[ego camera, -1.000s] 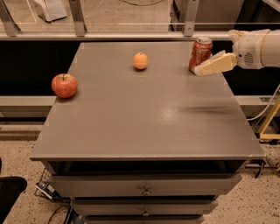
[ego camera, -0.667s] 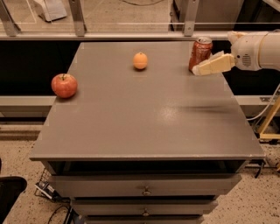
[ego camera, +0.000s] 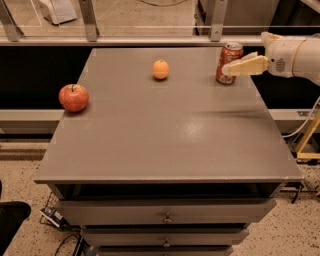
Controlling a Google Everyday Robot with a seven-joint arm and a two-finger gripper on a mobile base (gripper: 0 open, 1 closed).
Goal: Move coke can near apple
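On the grey table (ego camera: 165,135) before a glass rail (ego camera: 150,40), the red silver-topped coke can (ego camera: 229,59) stands near my gripper (ego camera: 236,68); grip I cannot tell.

Robotics lab: grey drawer cabinet (ego camera: 165,215) on speckled floor (ego camera: 300,232), glass partition (ego camera: 140,15) behind, loose cables (ego camera: 65,243) below, white robot gripper (ego camera: 240,66) at the top's far right corner.

High frontal view over table (ego camera: 165,135), claw (ego camera: 234,65) at far right.
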